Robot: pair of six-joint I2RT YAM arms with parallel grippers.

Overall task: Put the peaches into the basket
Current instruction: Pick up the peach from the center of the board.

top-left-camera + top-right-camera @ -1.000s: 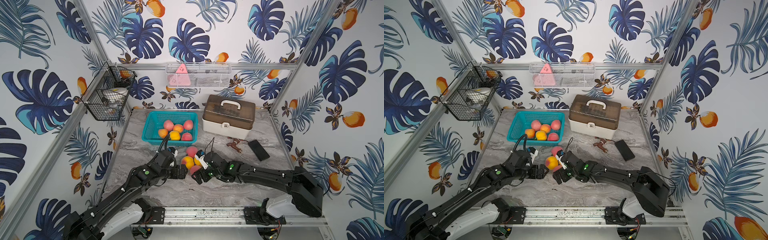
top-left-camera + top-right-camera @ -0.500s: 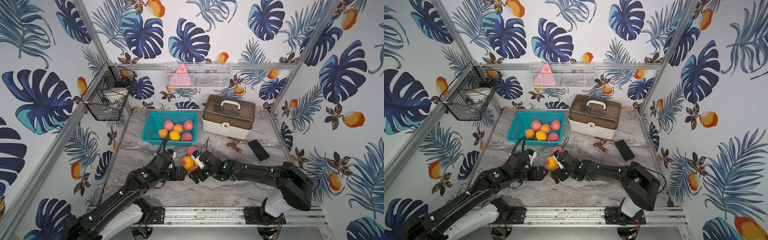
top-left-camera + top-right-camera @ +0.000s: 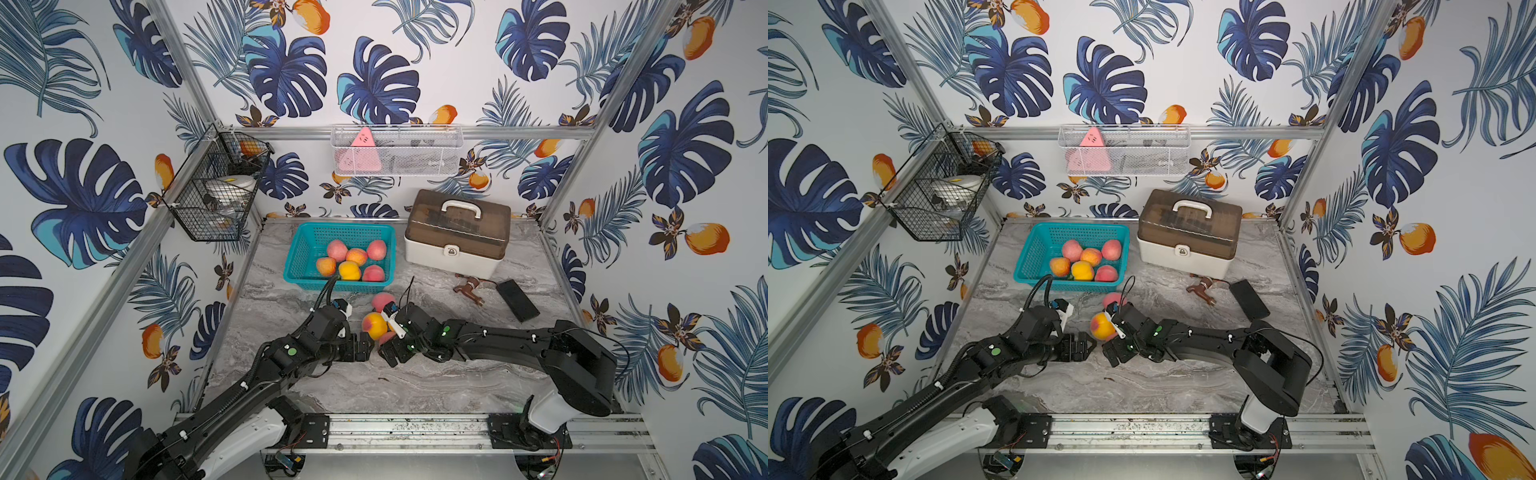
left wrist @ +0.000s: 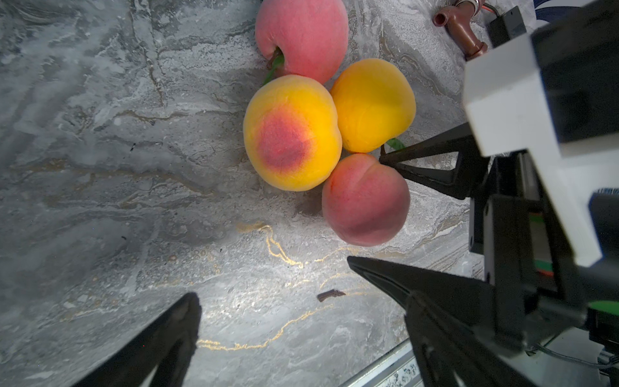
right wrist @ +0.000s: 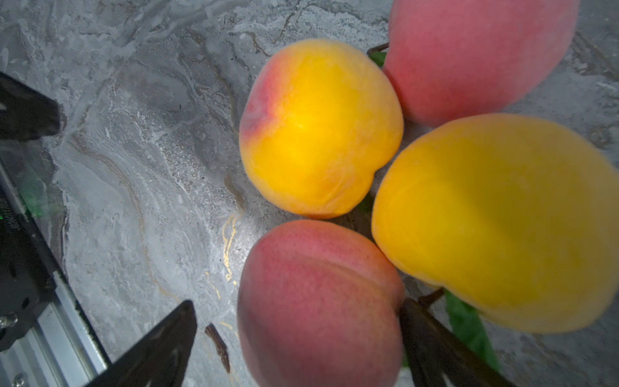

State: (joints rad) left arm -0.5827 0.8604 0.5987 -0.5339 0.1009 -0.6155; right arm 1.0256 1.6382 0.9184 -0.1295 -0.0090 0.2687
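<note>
My right gripper (image 5: 296, 311) has slid in among the four peaches (image 4: 291, 134) lying just in front of the basket (image 3: 297, 253). Its spread jaws now straddle the reddish peach (image 4: 365, 201), ready to pinch. My left gripper (image 3: 368, 347) waits beside them, jaws spread and empty. Six peaches sit in the basket.

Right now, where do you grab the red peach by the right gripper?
Grip the red peach across its round middle, coming in as the right gripper does, open jaws astride it: two yellow peaches crowd its back; the table in front is free.
</note>
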